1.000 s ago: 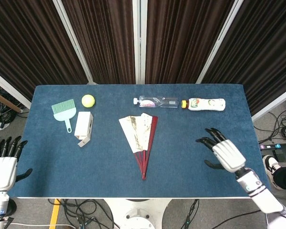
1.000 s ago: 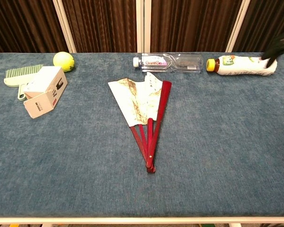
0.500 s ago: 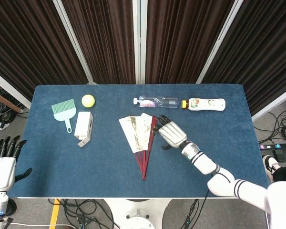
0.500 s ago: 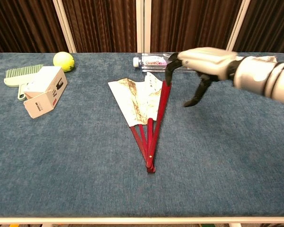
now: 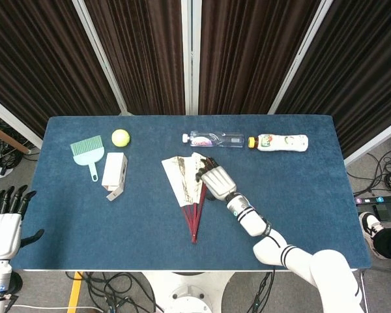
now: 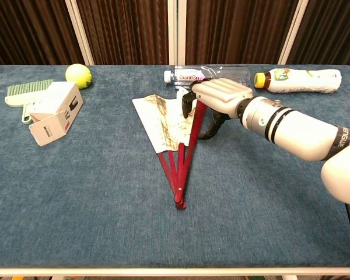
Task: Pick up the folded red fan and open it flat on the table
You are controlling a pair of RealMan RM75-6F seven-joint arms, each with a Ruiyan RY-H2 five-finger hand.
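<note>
The red fan (image 5: 181,179) lies partly spread on the blue table (image 5: 65,222), cream paper leaf to the left, red ribs meeting at a pivot near the front. In the chest view the fan (image 6: 157,119) has its right red guard running under my right hand (image 6: 219,93). That right hand (image 5: 215,181) rests on the fan's upper right part, fingers down on the leaf left of the guard and thumb on the guard's right side, pinching it. My left hand (image 5: 5,225) hangs off the table's front left corner, fingers apart and holding nothing.
A clear water bottle (image 5: 213,139) and a white bottle with a yellow cap (image 5: 283,141) lie along the far edge behind the fan. At the left are a tennis ball (image 5: 120,137), a green brush (image 5: 88,151) and a small white box (image 5: 114,171).
My right hand swept in from the table's right side onto the fan's right guard. The fan's pivot has shifted slightly left. The left hand has stayed put.
</note>
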